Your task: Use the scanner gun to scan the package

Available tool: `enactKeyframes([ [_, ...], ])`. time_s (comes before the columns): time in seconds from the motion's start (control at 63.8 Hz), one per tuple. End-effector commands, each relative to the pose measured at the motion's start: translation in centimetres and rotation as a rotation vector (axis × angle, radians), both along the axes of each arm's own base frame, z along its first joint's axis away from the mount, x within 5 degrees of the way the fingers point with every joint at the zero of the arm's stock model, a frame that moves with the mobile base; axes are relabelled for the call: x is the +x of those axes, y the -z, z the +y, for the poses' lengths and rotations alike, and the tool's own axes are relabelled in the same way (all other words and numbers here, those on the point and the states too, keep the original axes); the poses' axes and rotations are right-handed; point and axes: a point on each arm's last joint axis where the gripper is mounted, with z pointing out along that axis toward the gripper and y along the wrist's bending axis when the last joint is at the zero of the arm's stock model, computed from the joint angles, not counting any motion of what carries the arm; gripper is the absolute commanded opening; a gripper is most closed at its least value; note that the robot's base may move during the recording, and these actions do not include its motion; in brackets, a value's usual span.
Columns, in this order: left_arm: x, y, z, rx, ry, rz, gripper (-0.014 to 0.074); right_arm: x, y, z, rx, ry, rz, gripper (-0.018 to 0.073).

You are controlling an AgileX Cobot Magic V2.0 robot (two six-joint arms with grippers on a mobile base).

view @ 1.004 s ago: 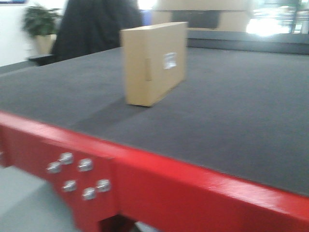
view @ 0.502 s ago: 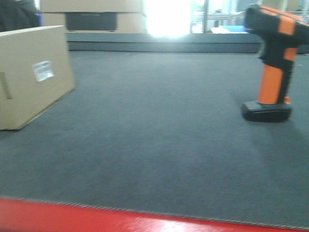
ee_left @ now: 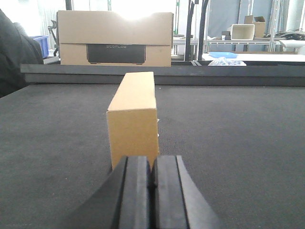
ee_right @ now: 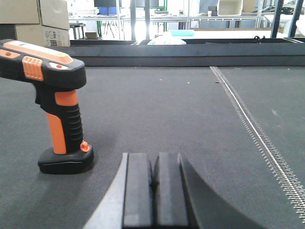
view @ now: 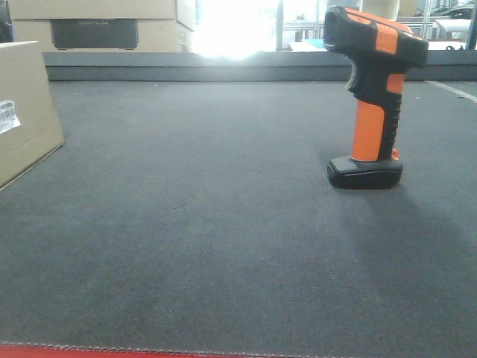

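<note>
**Scanner Gun Not Yet in Hand**

Opening step, by the look of it: both arms still, the scanner gun (view: pixel 373 112) not yet gripped. Stands upright on its flat black base on the counter (view: pixel 209 239), right of centre in the front view. Sits ahead and to the left of the right claw (ee_right: pixel 153 174) in that wrist view, near but apart.

Right claw: pinched shut, pads pressed together, holding nothing. Left claw (ee_left: pixel 153 174): likewise closed tight and empty, pointing at the narrow end of the package (ee_left: pixel 133 124) close ahead; touching or not, cannot tell.

Package: stands on edge at the left margin of the front view, well apart from the scanner gun, with a white sticker (view: pixel 7 115) on its broad face.

Next, probably: open the right claw, swing left, close on the orange handle, lift, aim at the sticker. Calls for a square, firm grip: tall, top-heavy shape on a small base, likely to tip if nudged.

Materials: hard moulded plastic, ribbed black grip, bright orange panels. Plain matte tan cardboard, crisp corners. Dark grey, finely woven, felt-like covering on the counter. Further back, tan cartons (ee_left: pixel 114 45) with a dark printed panel.
</note>
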Motion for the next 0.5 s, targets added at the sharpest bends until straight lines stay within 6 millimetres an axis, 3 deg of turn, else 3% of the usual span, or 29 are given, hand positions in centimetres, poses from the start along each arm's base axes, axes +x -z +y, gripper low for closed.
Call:
enactKeyframes([
  [0.0,-0.06,-0.27,0.00,-0.012,0.002,-0.023,-0.0111,-0.03,-0.16,-0.01,-0.009,0.002,-0.017,-0.0154],
  [0.486,-0.06,-0.27,0.00,-0.012,0.002,-0.023,-0.0111,-0.03,-0.16,-0.01,-0.009,0.002,-0.017,-0.0154],
])
